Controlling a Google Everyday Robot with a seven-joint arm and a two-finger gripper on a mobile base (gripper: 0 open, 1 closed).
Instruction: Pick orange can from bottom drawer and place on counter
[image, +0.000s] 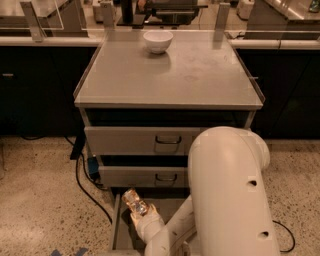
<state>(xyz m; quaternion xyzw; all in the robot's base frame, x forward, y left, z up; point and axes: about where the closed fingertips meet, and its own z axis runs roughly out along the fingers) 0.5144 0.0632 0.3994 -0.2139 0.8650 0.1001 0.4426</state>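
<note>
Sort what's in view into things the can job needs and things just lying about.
Job: orange can, at the gripper down in the open bottom drawer; counter, where the can goes.
Lying about: white bowl at the counter's back; two upper drawers; black cable on the floor.
</note>
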